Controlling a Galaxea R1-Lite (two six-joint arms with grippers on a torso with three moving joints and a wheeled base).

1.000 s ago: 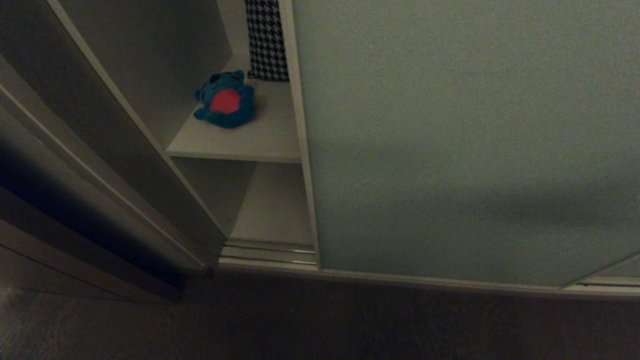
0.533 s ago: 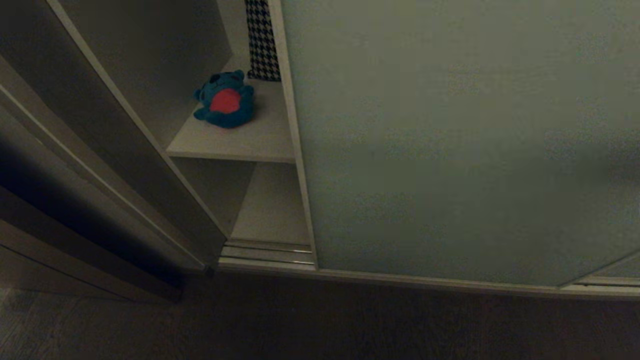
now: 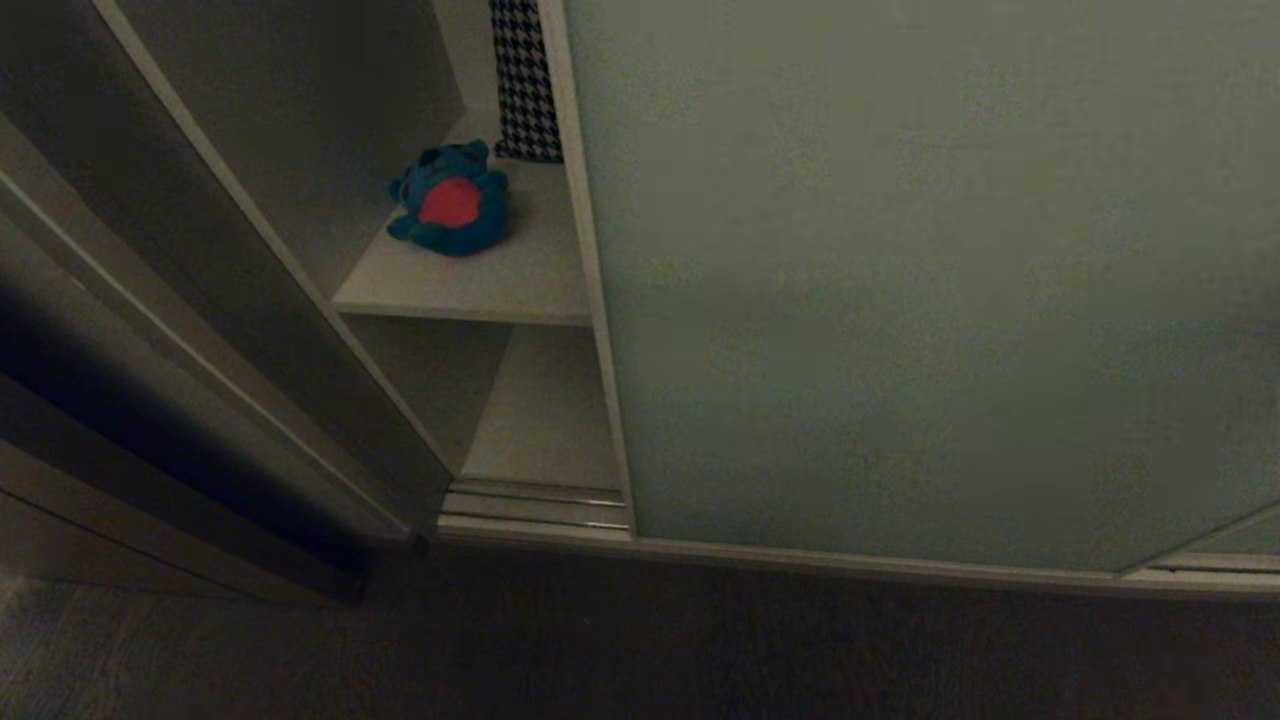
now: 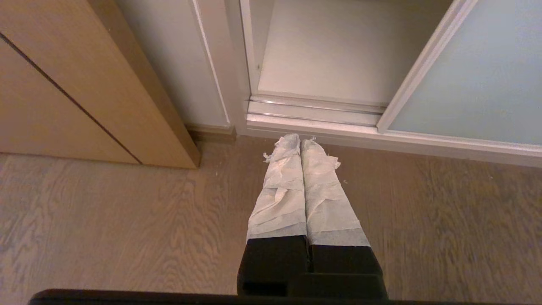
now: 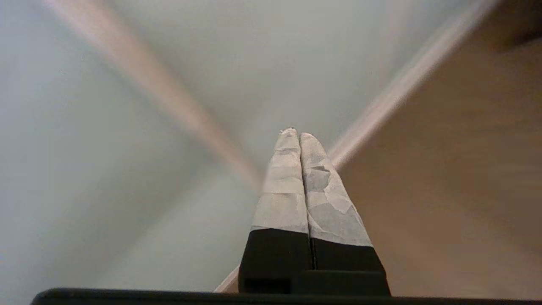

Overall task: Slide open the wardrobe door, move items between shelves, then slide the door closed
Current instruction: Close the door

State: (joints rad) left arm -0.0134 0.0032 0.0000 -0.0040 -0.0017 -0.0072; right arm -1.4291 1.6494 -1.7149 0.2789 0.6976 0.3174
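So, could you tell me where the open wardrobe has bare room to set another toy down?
The upper shelf is bare along its front edge, between the blue plush toy and the sliding door frame. The lower shelf shows nothing on it. The back of the upper shelf is crowded: the houndstooth pillow stands behind the toy.

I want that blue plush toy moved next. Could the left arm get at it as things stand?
Probably yes. The sliding door leaves a gap, and the blue plush toy lies in the open on the upper shelf. The left tool, shut, hangs low near the floor by that gap.
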